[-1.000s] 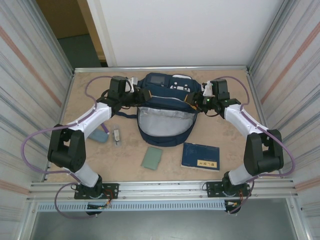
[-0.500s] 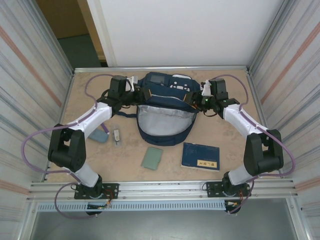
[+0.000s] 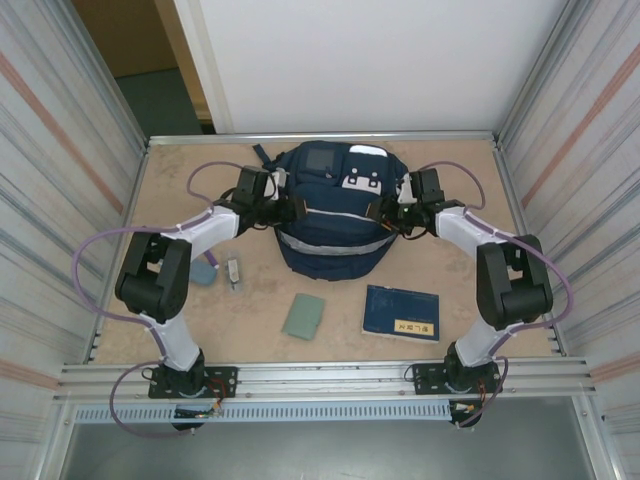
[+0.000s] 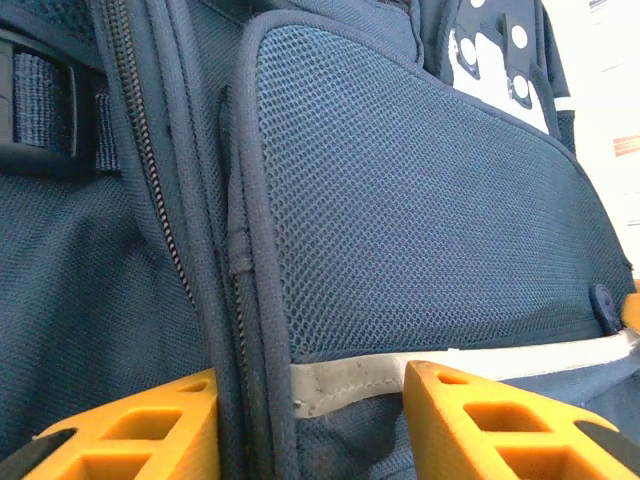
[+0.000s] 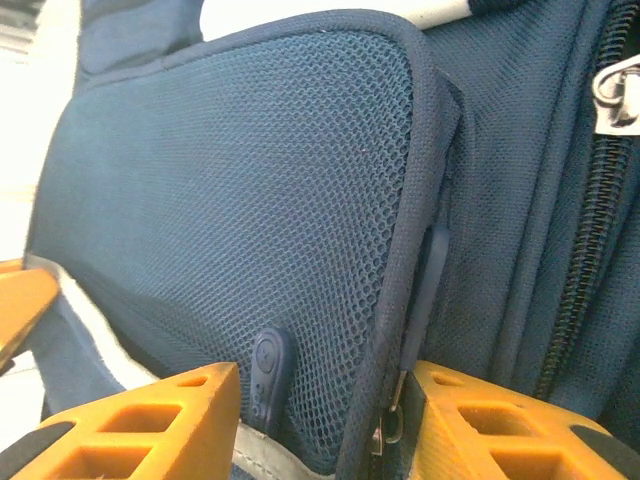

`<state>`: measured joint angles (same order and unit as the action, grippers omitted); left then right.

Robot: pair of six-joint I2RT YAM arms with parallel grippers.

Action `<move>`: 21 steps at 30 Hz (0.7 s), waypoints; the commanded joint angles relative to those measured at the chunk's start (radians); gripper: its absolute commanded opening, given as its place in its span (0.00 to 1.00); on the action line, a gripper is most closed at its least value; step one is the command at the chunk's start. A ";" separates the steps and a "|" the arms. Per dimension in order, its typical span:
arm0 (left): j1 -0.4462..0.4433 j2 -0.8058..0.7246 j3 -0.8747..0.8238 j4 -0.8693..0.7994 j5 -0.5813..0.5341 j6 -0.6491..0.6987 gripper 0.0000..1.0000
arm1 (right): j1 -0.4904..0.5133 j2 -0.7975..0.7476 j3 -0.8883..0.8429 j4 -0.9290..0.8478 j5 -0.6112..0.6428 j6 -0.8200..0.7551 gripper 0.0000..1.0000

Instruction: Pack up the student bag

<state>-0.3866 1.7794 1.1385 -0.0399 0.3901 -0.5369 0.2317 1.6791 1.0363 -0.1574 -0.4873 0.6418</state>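
Flipping shut, the student bag [image 3: 330,215] hid its lining; left gripper [image 3: 284,210] and right gripper [image 3: 388,212] straddled its sides, jaws parted; the book [image 3: 401,312] lay unpacked.

Navy student bag [image 3: 330,215] with pale stripe [image 3: 330,243]; dark-blue book [image 3: 401,312] bears yellow label [image 3: 412,325].
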 commanded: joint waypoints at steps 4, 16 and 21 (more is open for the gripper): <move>0.000 0.006 0.033 -0.021 -0.064 0.054 0.47 | -0.019 0.090 0.090 0.006 0.083 -0.048 0.45; -0.136 -0.389 -0.171 -0.066 -0.254 0.257 0.49 | -0.001 -0.302 -0.066 -0.388 0.379 0.239 0.69; -0.376 -0.387 -0.149 -0.077 -0.210 0.462 0.49 | 0.053 -0.612 -0.254 -0.609 0.497 0.482 0.69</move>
<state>-0.6865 1.3735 0.9909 -0.1032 0.1547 -0.2405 0.2707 1.1568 0.8524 -0.5556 -0.0933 0.9352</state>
